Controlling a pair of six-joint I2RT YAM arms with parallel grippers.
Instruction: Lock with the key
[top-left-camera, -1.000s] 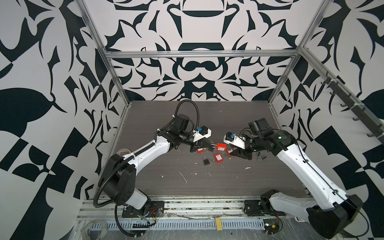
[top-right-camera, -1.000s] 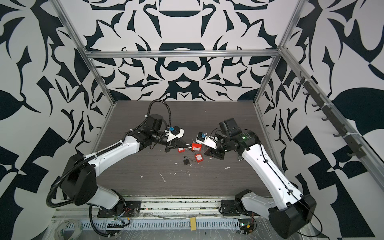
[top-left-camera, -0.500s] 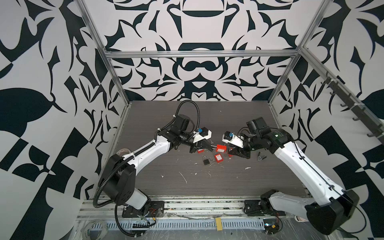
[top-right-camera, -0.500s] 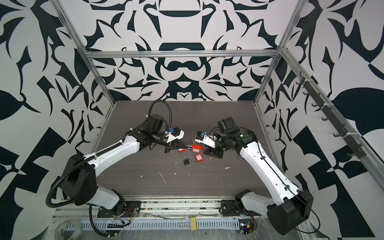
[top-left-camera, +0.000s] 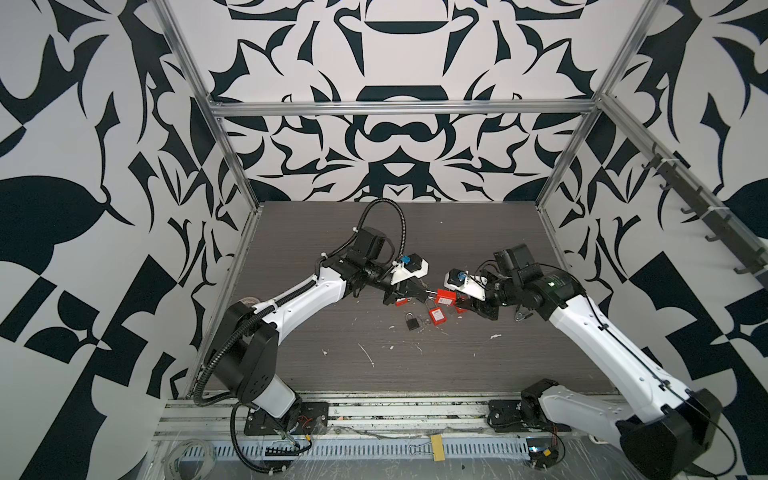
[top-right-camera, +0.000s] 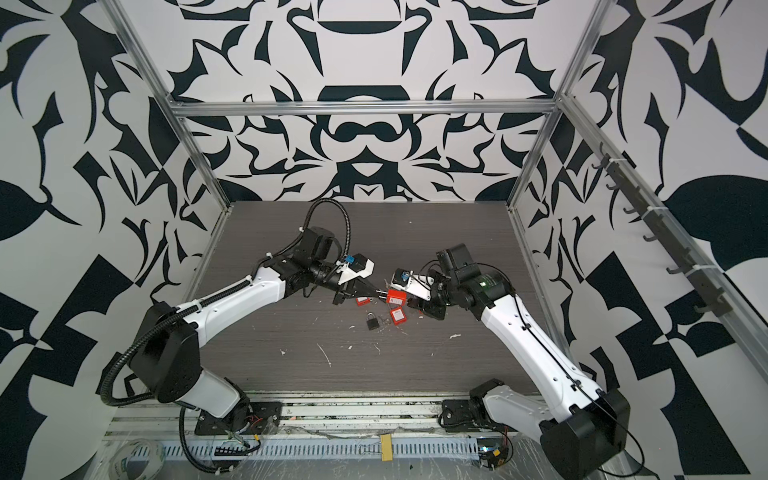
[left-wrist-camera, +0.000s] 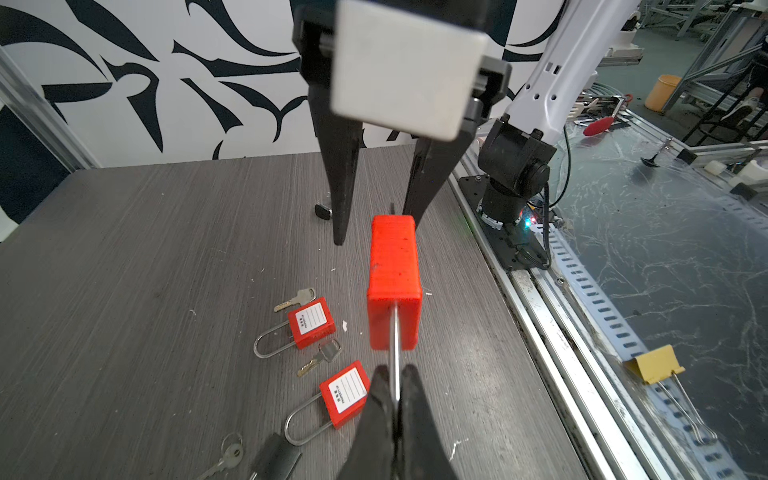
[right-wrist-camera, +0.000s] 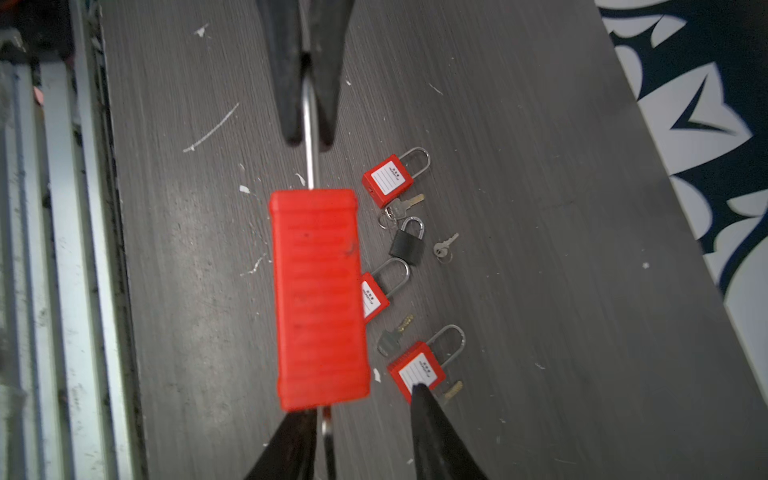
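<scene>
Left wrist view: a grey bench (left-wrist-camera: 145, 249) is seen under everything. The left gripper (left-wrist-camera: 395, 376) is closed tight around a thin metal shackle (left-wrist-camera: 395, 336). The right gripper (right-wrist-camera: 358, 401) is kept partly spread with nothing pinched, one finger just beside the end of the big red padlock (left-wrist-camera: 392, 282). That padlock is held up above the bench, between the two grippers, by its shackle. Three small red padlocks (right-wrist-camera: 388, 180), one small black padlock (right-wrist-camera: 407, 247) and some loose keys (right-wrist-camera: 445, 245) are seen lying on the bench below it.
</scene>
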